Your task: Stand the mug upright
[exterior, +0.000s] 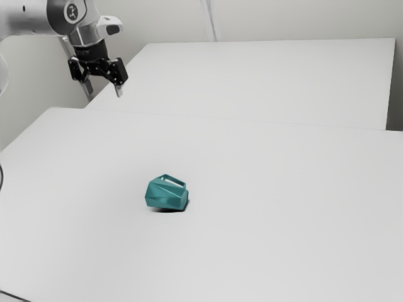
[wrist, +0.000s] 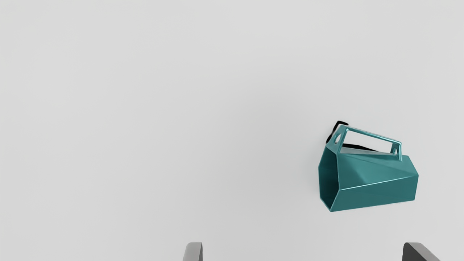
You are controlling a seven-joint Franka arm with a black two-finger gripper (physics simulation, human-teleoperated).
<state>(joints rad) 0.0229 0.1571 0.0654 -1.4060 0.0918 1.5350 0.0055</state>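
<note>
"What am I facing, biggest first?"

"You're seeing the white table (exterior: pixel 264 251) spreading out below your pincer (exterior: pixel 104 88), with a second white surface (exterior: pixel 264 75) stretching beyond it. Your arm (exterior: pixel 28 17) is running off the exterior view's left edge, which is cutting away the rest."

"And the pincer?"

"Your fingers (wrist: pixel 194 252) are standing wide apart, gripping nothing. The wrist view's bottom edge is cropping them."

"Where's the mug lying?"

"The teal mug (exterior: pixel 167 195) is lying on its side on the table, lower than your pincer and well apart from it. Its underside is hiding from you. The exterior view is giving you that gap; the wrist view is letting you look into its mouth (wrist: pixel 329 177), where the inside is going too dark to read."

"The handle?"

"The handle (wrist: pixel 373 135) is sitting on the side away from your fingertips, a black shadow (wrist: pixel 359 146) falling beside it."
</note>
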